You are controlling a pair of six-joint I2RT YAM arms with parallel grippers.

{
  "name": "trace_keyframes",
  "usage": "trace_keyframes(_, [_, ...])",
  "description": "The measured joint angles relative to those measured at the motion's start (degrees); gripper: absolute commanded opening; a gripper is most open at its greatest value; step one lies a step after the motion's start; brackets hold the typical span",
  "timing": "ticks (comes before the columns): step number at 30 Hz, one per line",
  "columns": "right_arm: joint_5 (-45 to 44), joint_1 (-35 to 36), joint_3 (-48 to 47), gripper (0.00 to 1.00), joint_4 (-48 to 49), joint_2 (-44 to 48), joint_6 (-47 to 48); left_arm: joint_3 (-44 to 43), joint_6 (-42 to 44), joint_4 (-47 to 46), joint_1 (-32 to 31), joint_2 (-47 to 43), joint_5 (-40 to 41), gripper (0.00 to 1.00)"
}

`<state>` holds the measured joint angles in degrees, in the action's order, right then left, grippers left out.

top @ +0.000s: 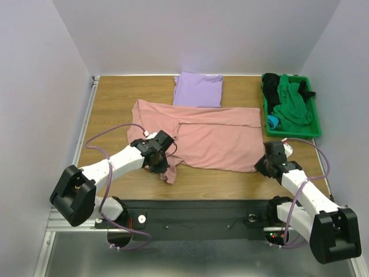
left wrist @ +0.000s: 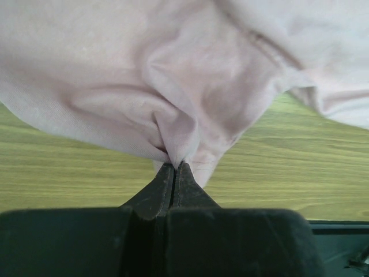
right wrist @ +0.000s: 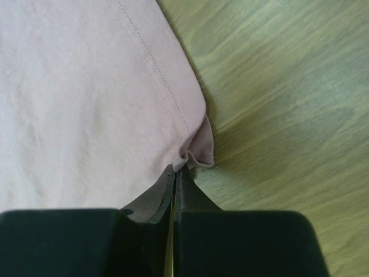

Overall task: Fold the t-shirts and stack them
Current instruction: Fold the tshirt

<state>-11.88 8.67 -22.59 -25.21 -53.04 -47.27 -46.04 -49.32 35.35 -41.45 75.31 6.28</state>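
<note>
Lavender t-shirt (top: 198,89) sits folded at the far edge of the counter (top: 115,104), so that's one down. The pink t-shirt (top: 213,135) lies spread across the middle, partly doubled over, no neat packet yet. Left jaws are pinched tight on its bunched near-left edge, right jaws clamped on the near-right hem corner. Left to do, I'd say: finish the folds, then stack pink onto lavender
</note>
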Motion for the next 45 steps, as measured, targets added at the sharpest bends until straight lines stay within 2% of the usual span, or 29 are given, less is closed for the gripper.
trace_keyframes(11, [0.09, 0.00, -5.95, 0.00, 0.52, -2.75, 3.69, -6.16, 4.15, -0.44, 4.87, 0.44, 0.55, 0.00])
trace_keyframes(19, [-0.42, 0.00, -11.87, 0.00, 1.31, -8.81, 5.29, -7.80, 8.55, -3.43, 12.87, 0.72, -2.25, 0.00])
trace_keyframes(29, [-5.09, 0.02, -20.50, 0.01, 1.79, -17.09, 7.43, -12.83, 11.87, -9.31, 20.63, 5.20, -6.01, 0.00])
trace_keyframes(45, [-10.32, 0.02, -31.01, 0.00, 2.47, -32.22, 9.64, -21.00, 13.46, -13.62, 24.17, 14.10, -9.55, 0.00])
